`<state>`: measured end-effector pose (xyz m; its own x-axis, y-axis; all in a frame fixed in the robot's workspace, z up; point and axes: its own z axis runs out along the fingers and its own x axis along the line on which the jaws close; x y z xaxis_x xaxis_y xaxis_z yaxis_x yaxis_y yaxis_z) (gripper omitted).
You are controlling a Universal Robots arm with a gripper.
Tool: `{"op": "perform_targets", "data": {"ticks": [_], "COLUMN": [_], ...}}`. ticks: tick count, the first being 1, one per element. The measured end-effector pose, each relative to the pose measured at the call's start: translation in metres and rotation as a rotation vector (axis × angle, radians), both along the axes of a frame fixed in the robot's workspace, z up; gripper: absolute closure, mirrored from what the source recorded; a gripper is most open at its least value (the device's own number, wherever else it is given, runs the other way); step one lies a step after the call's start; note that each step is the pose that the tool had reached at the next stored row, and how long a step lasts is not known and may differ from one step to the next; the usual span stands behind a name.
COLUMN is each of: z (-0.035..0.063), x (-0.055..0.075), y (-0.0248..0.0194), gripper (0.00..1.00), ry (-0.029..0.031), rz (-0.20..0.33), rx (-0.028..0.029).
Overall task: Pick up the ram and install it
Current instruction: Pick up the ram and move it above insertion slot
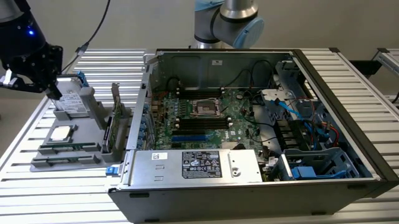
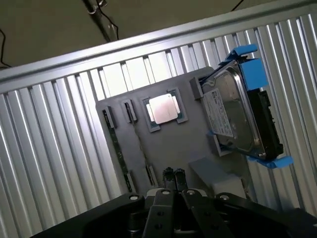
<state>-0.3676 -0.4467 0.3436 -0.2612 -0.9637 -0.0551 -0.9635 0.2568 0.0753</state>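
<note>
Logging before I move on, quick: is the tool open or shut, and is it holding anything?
The tool: shut, fingertips together, holding nothing, over the grey tray.

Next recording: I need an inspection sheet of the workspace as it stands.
Surface: slatted metal table carrying an open PC case and a grey tray.
Job's things: ram lying in a tray slot, untouched.
Clutter: hard drive, CPU and upright card, all on the tray.
Grippers: gripper shut, empty, above the tray beside the hard drive.
Cables: black cable hanging by the arm; blue leads inside the case.
Surroundings: arm base behind the case.
</note>
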Motion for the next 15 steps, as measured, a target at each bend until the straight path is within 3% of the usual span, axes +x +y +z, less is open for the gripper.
{"op": "perform_targets", "data": {"ticks": [3,6,13,14,15], "z": [-0.0007,-0.0011,-0.0016,-0.0017,-0.0017], "x": [0.0,0.0,0.0,-0.0001,-0.0004], "y": [0.0,0.0,0.0,0.0,0.0], "gripper": [0.9,0.9,0.9,0.9,0.9], "ry": [0.0001,0.0037,0.0253,0.0279,0.03], "rz": [0.053,0.1,0.207,0.222,0.235], "rx": [0.0099,0.0142,0.015,0.0132,0.0071]}}
